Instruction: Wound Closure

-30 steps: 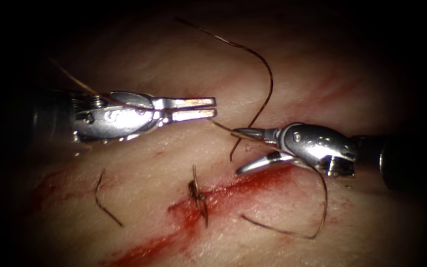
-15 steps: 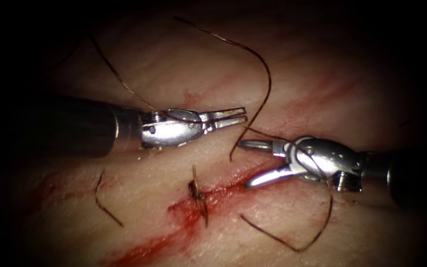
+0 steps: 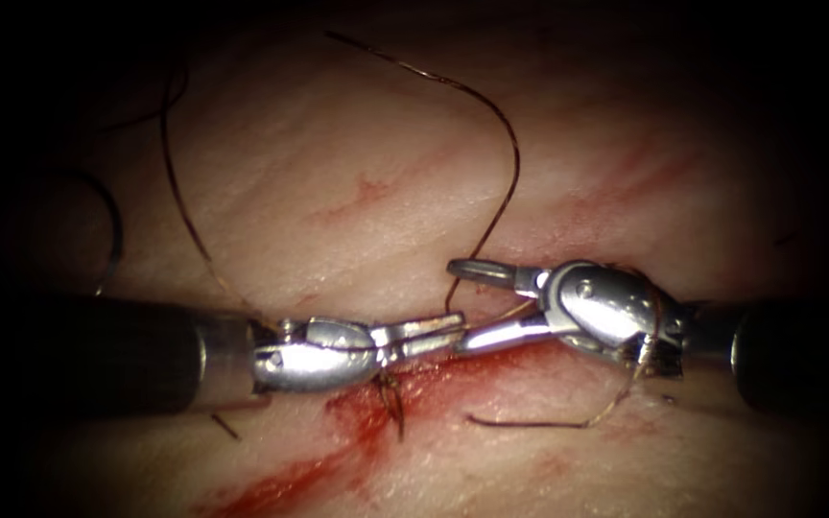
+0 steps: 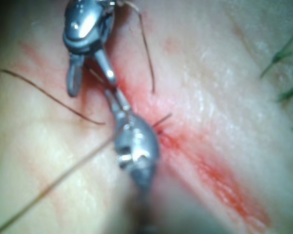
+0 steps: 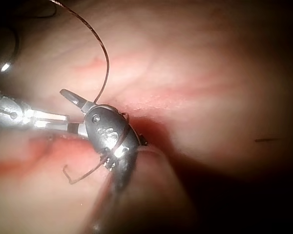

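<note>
The left tool (image 3: 455,326) lies low across the cut (image 3: 357,432), just above a tied stitch (image 3: 390,393). Its jaws are shut on the thread (image 3: 179,206), which runs from them up to the left. The left tool's tips touch the lower jaw of the right tool (image 3: 460,305), whose jaws stand open and hold nothing. A loop of thread (image 3: 640,355) wraps the right tool's wrist. A loose thread end (image 3: 510,144) hangs down to the open jaws. The left wrist view shows the left tool (image 4: 115,95) meeting the right tool (image 4: 92,85). Neither tool holds the needle.
Red fluid (image 3: 271,484) fills the cut toward the lower left. A thin dark arc (image 3: 115,230), perhaps the needle, lies on the tissue (image 3: 357,144) at the far left. A short cut piece of thread (image 3: 225,427) lies below the left tool's shaft.
The left tool came down and to the right to the cut, its jaws closing, drawing its thread along. The right tool shifted slightly left with jaws still open, and the two tools now touch.
</note>
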You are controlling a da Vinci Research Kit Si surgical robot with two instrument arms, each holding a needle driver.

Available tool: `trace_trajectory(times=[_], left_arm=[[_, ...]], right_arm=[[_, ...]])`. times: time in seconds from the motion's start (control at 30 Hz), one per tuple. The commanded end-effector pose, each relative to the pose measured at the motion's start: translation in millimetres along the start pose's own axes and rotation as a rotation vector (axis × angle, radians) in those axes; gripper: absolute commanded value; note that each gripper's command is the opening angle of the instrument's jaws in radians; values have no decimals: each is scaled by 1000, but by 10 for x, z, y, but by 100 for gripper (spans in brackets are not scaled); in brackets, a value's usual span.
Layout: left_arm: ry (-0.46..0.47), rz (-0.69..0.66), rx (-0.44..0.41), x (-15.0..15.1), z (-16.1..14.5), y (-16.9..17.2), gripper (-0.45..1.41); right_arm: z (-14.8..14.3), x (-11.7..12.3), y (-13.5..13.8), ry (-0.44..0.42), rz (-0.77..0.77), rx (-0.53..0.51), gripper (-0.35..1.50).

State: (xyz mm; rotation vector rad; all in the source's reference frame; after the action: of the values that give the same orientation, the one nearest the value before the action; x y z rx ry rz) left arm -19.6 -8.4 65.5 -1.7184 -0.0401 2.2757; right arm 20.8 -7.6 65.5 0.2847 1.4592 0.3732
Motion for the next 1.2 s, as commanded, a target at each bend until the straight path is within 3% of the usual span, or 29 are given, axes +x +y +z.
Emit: trace_trajectory(times=[0.03,0.17,0.37,0.6,0.77,1.03,1.2], left_arm=[[3,-4,-5,-1,4,9,-45],[15,-5,-30,14,3,36,-45],[26,-20,-49,40,-2,45,-45],[45,-28,-55,83,-30,-5,-45],[64,-25,-49,105,-40,-34,-45],[75,-44,-37,118,-30,-62,-45],[76,-41,-31,107,-13,-80,-45]], right_arm=[[8,-6,-2,-6,2,-16,111],[12,-8,-1,-52,6,-79,109],[22,-23,-8,-182,-12,-77,109],[37,-34,-32,-239,-24,77,109],[48,-36,-46,-236,-35,144,109],[53,-32,-68,-223,-53,241,106],[51,-29,-69,-188,-56,257,106]])
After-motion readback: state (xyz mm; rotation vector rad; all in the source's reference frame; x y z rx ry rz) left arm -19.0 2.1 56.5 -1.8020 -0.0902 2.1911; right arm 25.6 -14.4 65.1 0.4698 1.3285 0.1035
